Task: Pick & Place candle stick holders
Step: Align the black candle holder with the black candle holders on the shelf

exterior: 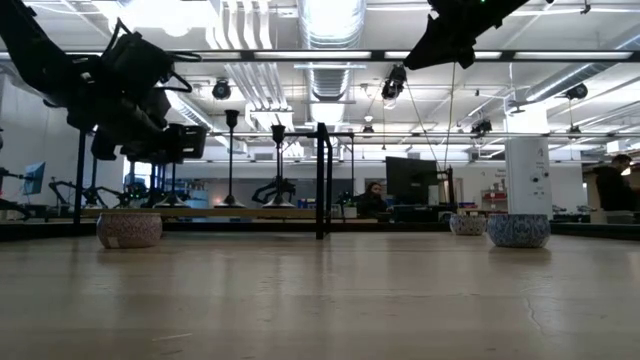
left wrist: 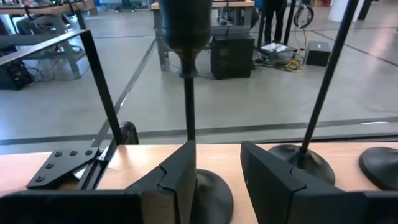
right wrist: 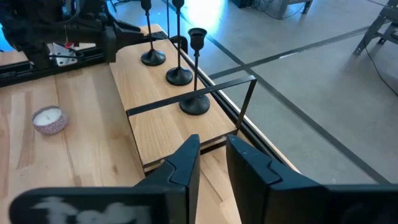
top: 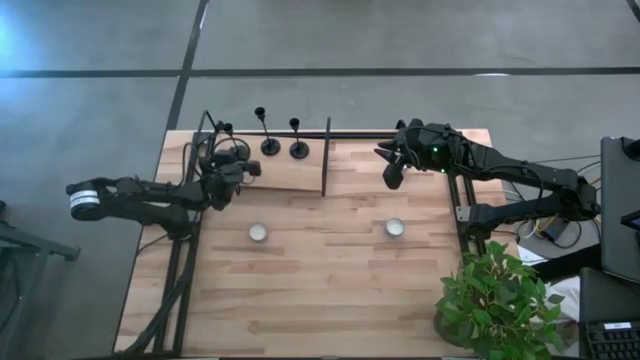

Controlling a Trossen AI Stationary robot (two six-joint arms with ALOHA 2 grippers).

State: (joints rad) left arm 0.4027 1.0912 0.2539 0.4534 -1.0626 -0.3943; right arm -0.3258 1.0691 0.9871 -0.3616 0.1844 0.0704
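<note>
My left end effector (left wrist: 214,180) is open, its fingers just short of one candle stick holder (left wrist: 189,99) at the table's (top: 320,290) rear left. Two more holders (top: 271,146) stand just beside it. My right end effector (right wrist: 211,165) hovers open.

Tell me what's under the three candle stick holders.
All three candle stick holders stand on a raised wooden platform at the table's far edge. The left claw is in front of one holder's stem, covering part of its base.

Open-plan robotics lab: ceiling ducts (exterior: 330,40), workstations.
</note>
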